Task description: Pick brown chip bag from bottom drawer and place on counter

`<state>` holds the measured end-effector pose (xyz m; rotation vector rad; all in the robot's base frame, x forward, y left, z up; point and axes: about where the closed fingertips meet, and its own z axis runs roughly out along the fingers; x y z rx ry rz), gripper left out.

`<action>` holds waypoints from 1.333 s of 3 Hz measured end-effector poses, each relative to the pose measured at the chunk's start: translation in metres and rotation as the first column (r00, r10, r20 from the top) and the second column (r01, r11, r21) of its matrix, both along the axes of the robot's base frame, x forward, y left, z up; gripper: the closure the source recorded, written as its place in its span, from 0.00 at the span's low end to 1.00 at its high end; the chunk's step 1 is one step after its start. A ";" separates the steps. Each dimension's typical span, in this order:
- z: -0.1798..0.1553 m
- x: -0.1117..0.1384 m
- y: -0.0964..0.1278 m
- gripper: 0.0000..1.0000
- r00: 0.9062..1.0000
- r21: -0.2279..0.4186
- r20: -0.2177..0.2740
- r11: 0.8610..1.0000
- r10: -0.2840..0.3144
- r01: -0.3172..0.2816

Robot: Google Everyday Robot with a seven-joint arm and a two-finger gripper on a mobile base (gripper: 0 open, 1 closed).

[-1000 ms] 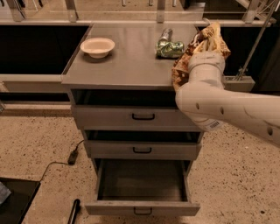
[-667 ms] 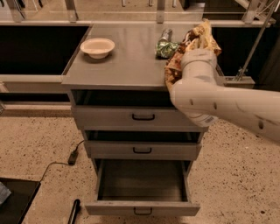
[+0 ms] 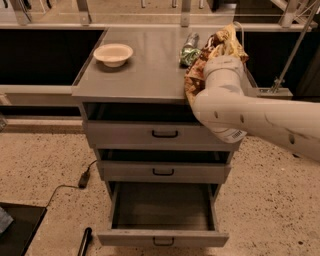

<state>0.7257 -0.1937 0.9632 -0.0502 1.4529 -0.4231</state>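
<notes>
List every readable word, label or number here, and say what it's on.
Nothing can be read.
Brown chip bag, at the gripper above the right edge of the counter: lettering too blurred.
White sticker on the arm: print too small.
Green bag: no legible text.

— What sort of place is this?
— It looks like a lab or test space: a grey metal drawer cabinet, a speckled hard floor, a loose cable and metal frame legs behind.
— And the gripper?
— The gripper is over the right edge of the counter, mostly hidden by the arm.
</notes>
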 end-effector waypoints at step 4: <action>0.005 0.000 0.000 0.11 1.000 0.000 0.000 1.000 0.000 0.000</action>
